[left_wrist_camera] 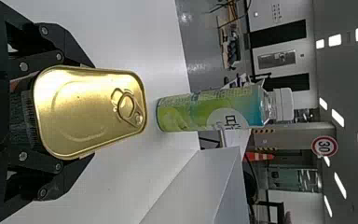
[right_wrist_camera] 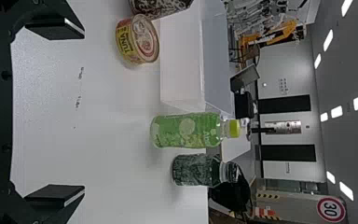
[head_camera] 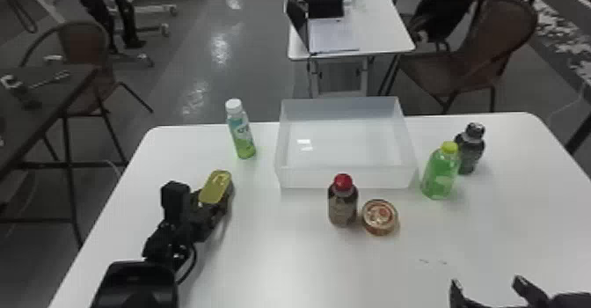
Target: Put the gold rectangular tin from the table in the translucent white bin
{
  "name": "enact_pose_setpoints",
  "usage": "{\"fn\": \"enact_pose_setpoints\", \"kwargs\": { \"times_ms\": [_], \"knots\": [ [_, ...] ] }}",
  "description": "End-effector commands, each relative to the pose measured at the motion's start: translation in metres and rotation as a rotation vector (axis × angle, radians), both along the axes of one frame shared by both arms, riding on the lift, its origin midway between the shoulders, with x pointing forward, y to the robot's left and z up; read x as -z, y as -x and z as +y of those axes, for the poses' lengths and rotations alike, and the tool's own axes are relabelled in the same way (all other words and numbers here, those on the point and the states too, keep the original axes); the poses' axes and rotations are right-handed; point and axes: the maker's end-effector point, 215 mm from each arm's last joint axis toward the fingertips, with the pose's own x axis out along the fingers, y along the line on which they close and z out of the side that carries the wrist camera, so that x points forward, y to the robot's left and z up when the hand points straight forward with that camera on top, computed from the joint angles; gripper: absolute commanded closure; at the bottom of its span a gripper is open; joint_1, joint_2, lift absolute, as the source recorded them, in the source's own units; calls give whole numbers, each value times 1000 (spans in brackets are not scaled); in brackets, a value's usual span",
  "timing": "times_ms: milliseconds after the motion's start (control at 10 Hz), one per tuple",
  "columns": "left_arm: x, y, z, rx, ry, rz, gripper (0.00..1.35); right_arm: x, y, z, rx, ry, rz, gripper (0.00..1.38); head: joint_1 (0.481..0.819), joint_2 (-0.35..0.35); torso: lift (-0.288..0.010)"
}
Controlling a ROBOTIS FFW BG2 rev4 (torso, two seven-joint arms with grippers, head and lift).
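Note:
My left gripper (head_camera: 210, 206) is over the left part of the table, shut on the gold rectangular tin (head_camera: 215, 187). In the left wrist view the tin (left_wrist_camera: 91, 112) shows its gold lid with a pull ring, held between the two fingers of the left gripper (left_wrist_camera: 81, 112). The translucent white bin (head_camera: 347, 176) stands at the table's back middle, to the right of the tin and apart from it. Parked at the front right, my right gripper (head_camera: 488, 287) is open with nothing between its fingers; in the right wrist view the right gripper (right_wrist_camera: 74, 112) shows wide apart.
A green-and-blue bottle with a white cap (head_camera: 241, 131) stands between the tin and the bin's left side. Before the bin are a red-capped bottle (head_camera: 343, 203) and a round tin (head_camera: 379, 217). A green bottle (head_camera: 439, 175) and a dark bottle (head_camera: 470, 151) stand right of it.

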Motion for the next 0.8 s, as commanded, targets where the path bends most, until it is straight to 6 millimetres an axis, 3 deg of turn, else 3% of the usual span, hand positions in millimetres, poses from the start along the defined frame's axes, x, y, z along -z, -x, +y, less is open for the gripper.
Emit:
{"fn": "enact_pose_setpoints", "kwargs": {
  "times_ms": [0,200,400,700],
  "knots": [
    [4,2,-2,4,-5,11,822,1,0,0,-1,-2,2,125,695,140,-57],
    [-10,-4,-16,34,-3,-30,823,1,1,0,-1,-5,3,125,695,139,-57],
    [-54,-11,-39,40,2,-116,823,2,2,0,-2,-9,6,125,695,119,-57],
    [-118,-27,-92,130,22,-216,823,4,4,-2,-3,-13,12,125,695,77,-57]
  ]
}}
